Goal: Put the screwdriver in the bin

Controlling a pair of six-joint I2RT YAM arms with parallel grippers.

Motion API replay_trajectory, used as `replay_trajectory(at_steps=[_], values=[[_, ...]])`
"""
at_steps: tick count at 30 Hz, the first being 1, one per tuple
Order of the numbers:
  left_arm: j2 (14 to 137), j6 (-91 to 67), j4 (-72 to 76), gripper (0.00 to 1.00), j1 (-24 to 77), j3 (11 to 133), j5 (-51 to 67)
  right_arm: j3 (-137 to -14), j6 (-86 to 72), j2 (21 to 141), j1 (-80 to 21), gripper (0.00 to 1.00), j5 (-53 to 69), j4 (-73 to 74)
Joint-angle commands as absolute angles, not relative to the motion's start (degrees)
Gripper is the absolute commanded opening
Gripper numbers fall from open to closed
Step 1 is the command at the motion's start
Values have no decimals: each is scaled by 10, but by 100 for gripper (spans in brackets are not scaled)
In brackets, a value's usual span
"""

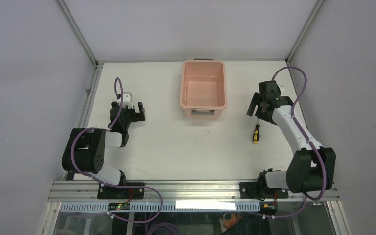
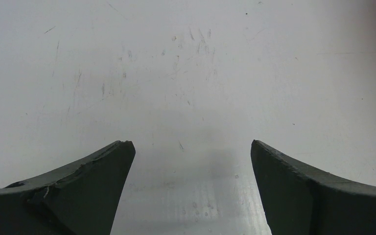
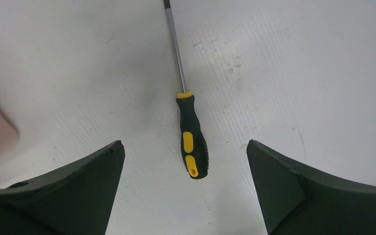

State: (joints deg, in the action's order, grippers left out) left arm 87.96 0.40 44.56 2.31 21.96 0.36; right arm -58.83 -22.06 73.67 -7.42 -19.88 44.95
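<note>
Hovering over the small black-and-yellow screwdriver (image 1: 256,133) — right end effector (image 3: 184,143) spread wide.
Left end effector (image 2: 192,142) likewise released — rectangular salmon-pink plastic bin (image 1: 182,84) well apart.

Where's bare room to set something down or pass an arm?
Widest bare table: between left gripper, bin and screwdriver, down to the near edge. Bin is empty too. Crowded on the right: right gripper hangs over the screwdriver.
</note>
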Motion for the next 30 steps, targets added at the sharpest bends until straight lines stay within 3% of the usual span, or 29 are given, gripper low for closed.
replay_trajectory(at_steps=[1, 8, 19, 22, 23, 27, 29, 30], values=[[863, -5, 461, 99, 27, 220, 8, -599, -205, 782, -43, 99, -140, 444], [864, -5, 461, 99, 27, 220, 8, -576, -203, 869, -22, 99, -91, 412], [863, -5, 461, 99, 27, 220, 8, -515, -235, 912, -15, 85, -72, 385], [863, -5, 461, 99, 28, 220, 8, -516, -233, 915, -10, 74, -71, 389], [864, -5, 461, 99, 28, 220, 7, -515, -233, 913, -10, 66, -72, 390], [864, -5, 461, 99, 27, 220, 8, -512, -215, 894, -9, 13, -71, 387], [864, -5, 461, 99, 28, 220, 8, -522, -205, 880, -9, 0, -73, 396], [864, -5, 461, 99, 28, 220, 7, -531, -200, 872, -9, 0, -75, 406]])
